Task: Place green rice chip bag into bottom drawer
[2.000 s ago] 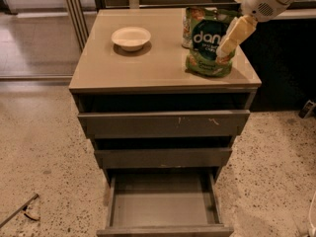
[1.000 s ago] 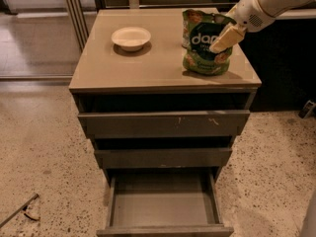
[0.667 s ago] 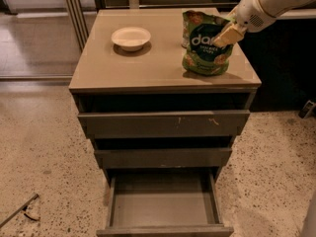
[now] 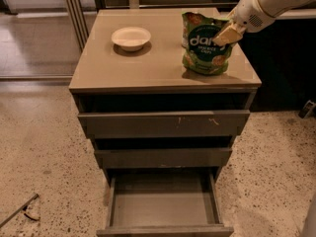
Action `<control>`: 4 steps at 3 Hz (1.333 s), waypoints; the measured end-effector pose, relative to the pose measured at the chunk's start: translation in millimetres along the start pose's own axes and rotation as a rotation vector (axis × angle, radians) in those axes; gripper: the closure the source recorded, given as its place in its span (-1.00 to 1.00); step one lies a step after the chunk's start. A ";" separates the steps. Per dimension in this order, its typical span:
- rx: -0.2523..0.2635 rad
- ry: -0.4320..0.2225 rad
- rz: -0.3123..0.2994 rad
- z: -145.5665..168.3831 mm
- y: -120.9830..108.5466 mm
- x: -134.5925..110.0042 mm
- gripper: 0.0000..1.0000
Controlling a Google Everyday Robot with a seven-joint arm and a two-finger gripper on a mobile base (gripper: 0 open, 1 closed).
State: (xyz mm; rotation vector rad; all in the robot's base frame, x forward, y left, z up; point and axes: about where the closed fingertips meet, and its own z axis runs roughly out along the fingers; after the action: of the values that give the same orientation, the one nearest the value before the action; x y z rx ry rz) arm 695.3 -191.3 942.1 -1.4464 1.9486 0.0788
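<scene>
The green rice chip bag [image 4: 203,46] stands upright on the right side of the grey cabinet top [image 4: 148,63], its "dang" label facing me. My gripper [image 4: 226,33] comes in from the upper right on a white arm and sits against the bag's upper right edge. The bag rests on the cabinet top. The bottom drawer [image 4: 163,204] is pulled out below and nothing lies in it.
A white bowl [image 4: 131,37] sits on the left of the cabinet top. A small can [image 4: 183,37] is mostly hidden behind the bag's left edge. The scratched top drawer [image 4: 163,123] and middle drawer [image 4: 163,157] are slightly out. Speckled floor surrounds the cabinet.
My gripper has shifted slightly down and left along the bag's right edge. The bag's top now hides more of the can. The drawers have not moved.
</scene>
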 end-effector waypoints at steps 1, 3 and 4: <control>-0.026 -0.031 -0.017 -15.0 11.4 -8.2 1.00; -0.135 -0.137 -0.088 -74.7 53.9 -27.9 1.00; -0.241 -0.195 -0.127 -109.5 88.9 -31.5 1.00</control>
State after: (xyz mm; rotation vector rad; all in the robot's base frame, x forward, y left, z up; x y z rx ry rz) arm 569.1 -179.9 1011.7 -1.6475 1.7301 0.3941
